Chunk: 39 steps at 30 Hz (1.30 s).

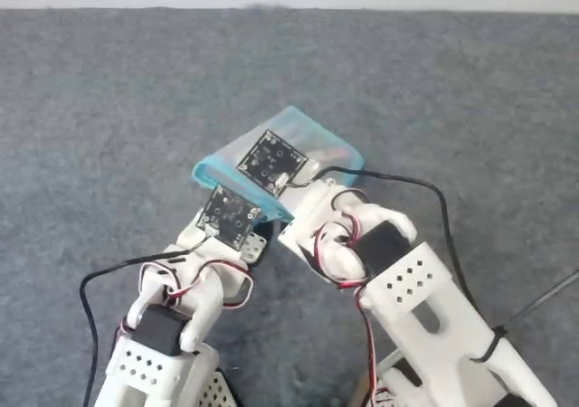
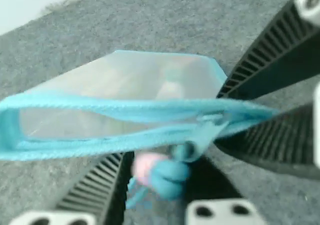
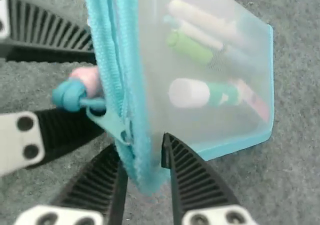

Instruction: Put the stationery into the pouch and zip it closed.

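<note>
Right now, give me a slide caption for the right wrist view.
Right claw clamps the zipper edge of the pouch, stationery visible inside.

Above the table (image 1: 109, 108) the pouch (image 1: 317, 140) is held mid-scene, just beyond two arms based at the near edge. The left gripper (image 2: 160, 177) is at its near-left corner and the right gripper (image 3: 142, 172) beside it to the right. The stationery (image 3: 200, 70) sits inside the pouch. The right gripper straddles the pouch's zip edge at one end. The zip pull (image 3: 75, 92) hangs just beside it, at the left gripper.
</note>
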Available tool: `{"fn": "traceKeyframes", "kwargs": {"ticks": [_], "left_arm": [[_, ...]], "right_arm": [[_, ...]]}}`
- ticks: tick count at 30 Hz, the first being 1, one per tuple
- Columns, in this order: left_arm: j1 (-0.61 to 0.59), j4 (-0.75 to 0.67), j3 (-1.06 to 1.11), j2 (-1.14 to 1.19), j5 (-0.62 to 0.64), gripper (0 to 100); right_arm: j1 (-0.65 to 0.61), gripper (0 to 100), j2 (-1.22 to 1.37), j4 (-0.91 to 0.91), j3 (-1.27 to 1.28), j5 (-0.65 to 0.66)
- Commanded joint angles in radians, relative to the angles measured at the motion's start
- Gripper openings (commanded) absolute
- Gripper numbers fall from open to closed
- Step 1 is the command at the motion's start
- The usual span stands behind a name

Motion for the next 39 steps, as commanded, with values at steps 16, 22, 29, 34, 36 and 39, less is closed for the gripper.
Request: {"fn": "traceKeyframes", "kwargs": {"ticks": [16, 22, 29, 34, 36, 39], "left_arm": [[-0.270, -0.051, -0.038, 0.009, -0.012, 1], [-0.379, -0.095, -0.036, 0.012, -0.008, 1], [-0.457, -0.127, -0.036, 0.014, -0.006, 1], [-0.500, -0.143, -0.036, 0.012, 0.000, 1], [-0.535, -0.155, -0.038, 0.012, 0.043, 1], [-0.586, -0.175, -0.038, 0.014, 0.091, 1]], "right_arm": [[0.110, 0.8, -0.045, -0.127, 0.118, 0.071], [0.111, 0.8, -0.045, -0.127, 0.121, 0.075], [0.176, 0.8, -0.045, -0.122, 0.123, 0.075], [0.202, 0.8, -0.045, -0.127, 0.140, 0.081], [0.202, 0.8, -0.045, -0.128, 0.146, 0.100], [0.234, 0.8, -0.045, -0.128, 0.146, 0.103]]}}
